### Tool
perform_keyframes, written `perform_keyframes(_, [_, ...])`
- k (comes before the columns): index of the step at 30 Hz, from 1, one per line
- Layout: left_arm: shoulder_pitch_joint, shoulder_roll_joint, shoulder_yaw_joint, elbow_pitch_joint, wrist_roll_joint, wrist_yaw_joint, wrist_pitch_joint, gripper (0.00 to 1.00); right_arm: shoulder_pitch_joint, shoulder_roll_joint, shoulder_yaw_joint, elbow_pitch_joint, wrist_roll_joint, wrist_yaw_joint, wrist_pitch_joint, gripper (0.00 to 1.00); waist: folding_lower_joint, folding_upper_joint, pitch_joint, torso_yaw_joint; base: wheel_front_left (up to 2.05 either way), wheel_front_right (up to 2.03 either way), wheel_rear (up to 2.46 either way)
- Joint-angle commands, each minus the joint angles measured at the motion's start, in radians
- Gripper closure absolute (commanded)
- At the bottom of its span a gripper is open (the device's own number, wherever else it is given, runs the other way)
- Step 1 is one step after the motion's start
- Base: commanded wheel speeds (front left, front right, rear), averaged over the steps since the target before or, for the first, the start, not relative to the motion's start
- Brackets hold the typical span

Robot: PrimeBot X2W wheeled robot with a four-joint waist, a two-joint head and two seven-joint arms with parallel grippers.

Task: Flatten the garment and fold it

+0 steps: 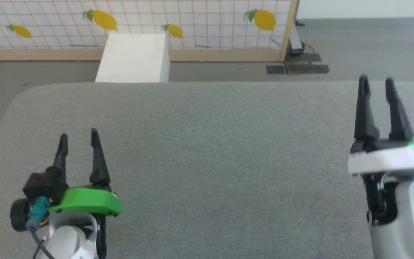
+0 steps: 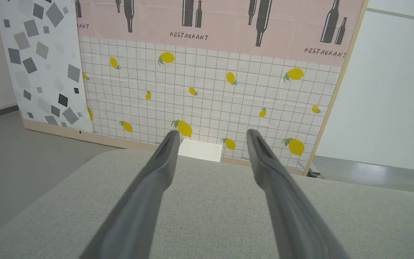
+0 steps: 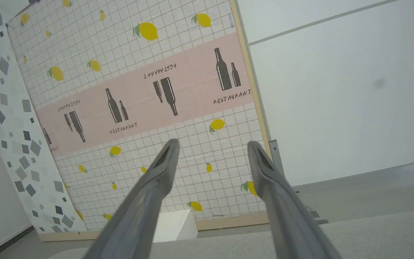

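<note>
Head view: left fingers [image 1: 95,142] spread wide over the near left part of the counter [image 1: 207,144], holding nothing. Right fingers [image 1: 363,90] spread wide too, raised over the counter's right side, also holding nothing. Cannot tell where the garment is from these pictures.

Probably the very start of the job. To do it well: find the garment first and lay it in the middle of the counter. Pinch two corners, pull gently apart, smooth it flat, then fold.

Looking down from the head: the counter's grey top, with a white box [image 1: 135,57] behind its far edge. From the left wrist: the tall lemon wall [image 2: 207,93] behind the counter, with a pink band of bottles on top. From the right wrist: the same wall tilted, plus a plain white wall [image 3: 336,90] beyond the counter's right side.
</note>
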Motion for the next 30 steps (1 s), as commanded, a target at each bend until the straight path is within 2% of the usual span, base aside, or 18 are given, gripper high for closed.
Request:
perform_keyframes(1, [0.014, -0.007, -0.01, 0.016, 0.013, 0.003, -0.003, 0.0, 0.039, 0.001, 0.006, 0.012, -0.006, -0.001, -0.013, 0.0, 0.0001, 0.0, -0.035, 0.035, 0.0, 0.0, 0.0])
perform_keyframes(6, [0.015, -0.025, -0.039, 0.075, 0.018, -0.011, -0.007, 0.0, 0.139, 0.001, 0.025, 0.035, -0.064, -0.001, -0.03, 0.0, 0.0001, 0.0, -0.042, 0.038, 0.0, 0.0, 0.0])
perform_keyframes(16, [0.024, -0.061, -0.084, 0.141, 0.045, -0.04, -0.017, 0.0, 0.279, 0.001, -0.009, 0.023, -0.126, -0.001, -0.032, 0.0, 0.0001, 0.0, -0.052, 0.034, 0.0, 0.0, 0.0])
perform_keyframes(30, [0.031, -0.093, -0.084, 0.211, 0.052, -0.084, -0.019, 0.0, 0.315, 0.001, 0.011, 0.034, -0.103, -0.001, -0.032, 0.0, 0.0001, 0.0, -0.045, 0.028, 0.0, 0.0, 0.0])
